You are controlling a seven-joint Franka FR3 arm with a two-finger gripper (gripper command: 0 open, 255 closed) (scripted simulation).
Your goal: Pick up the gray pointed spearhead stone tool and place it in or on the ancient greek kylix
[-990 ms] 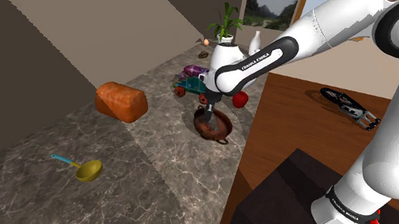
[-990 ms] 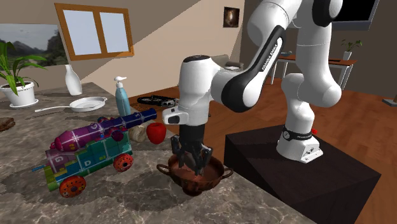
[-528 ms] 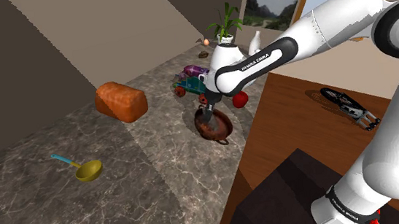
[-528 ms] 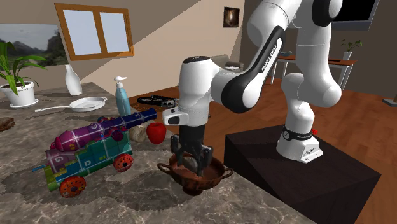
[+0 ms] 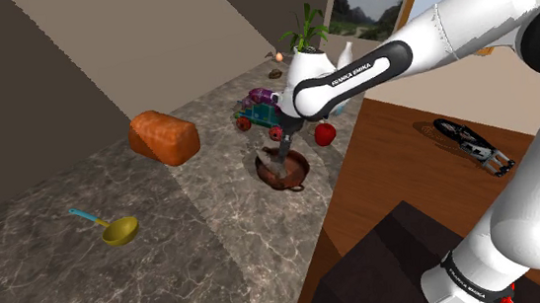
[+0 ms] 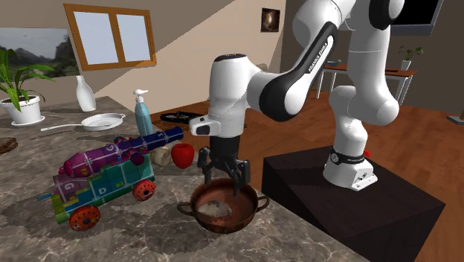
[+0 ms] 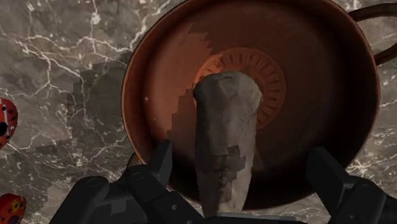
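Observation:
The grey pointed stone [image 7: 226, 140] lies inside the reddish-brown two-handled kylix [image 7: 159, 70], its blunt end over the bowl's patterned centre. My gripper [image 7: 245, 168] hangs just above it, open, and its black fingers [image 7: 159, 164] stand well apart on either side without touching the stone. In the second exterior view the gripper [image 6: 223, 173] hovers over the kylix [image 6: 245, 217], and the stone [image 6: 216, 209] rests in the bowl. The shoulder view shows the gripper [image 5: 280, 153] above the kylix [image 5: 295, 176] near the counter's edge.
A colourful toy cannon [image 6: 104, 175] stands close beside the kylix, with a red apple [image 6: 182, 154] and a spray bottle [image 6: 142, 112] behind it. A bread loaf [image 5: 163, 137] and a yellow scoop [image 5: 116, 230] lie farther along the marble counter. The dark stand [image 6: 334, 201] is just past the counter's edge.
The gripper has risen out of the kylix's bowl, and the stone that was between its fingers now lies in the bowl by itself.

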